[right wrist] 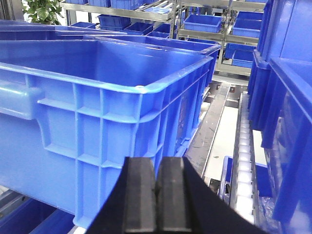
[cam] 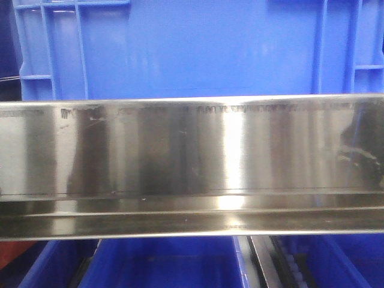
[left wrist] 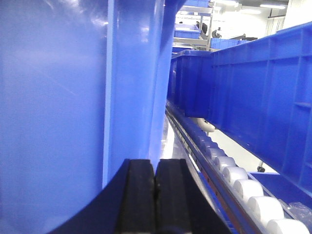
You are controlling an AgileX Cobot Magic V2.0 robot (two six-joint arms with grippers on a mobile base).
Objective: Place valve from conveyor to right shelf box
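Note:
The valve and the conveyor are out of view in every frame. My left gripper (left wrist: pixel 155 171) is shut and empty, its black pads pressed together, right beside the smooth wall of a blue box (left wrist: pixel 58 107). My right gripper (right wrist: pixel 157 170) is shut and empty, in front of a corner of a large open blue box (right wrist: pixel 97 97) whose inside looks empty. The front view shows a shiny steel shelf rail (cam: pixel 192 162) with blue boxes (cam: pixel 192 48) behind and below it.
A roller track of white rollers (left wrist: pixel 243 185) runs along the shelf under more blue boxes (left wrist: pixel 253 87). In the right wrist view a roller track (right wrist: pixel 242 161) and stacked blue bins (right wrist: pixel 287 122) stand at the right, with shelving of blue bins (right wrist: pixel 204 24) behind.

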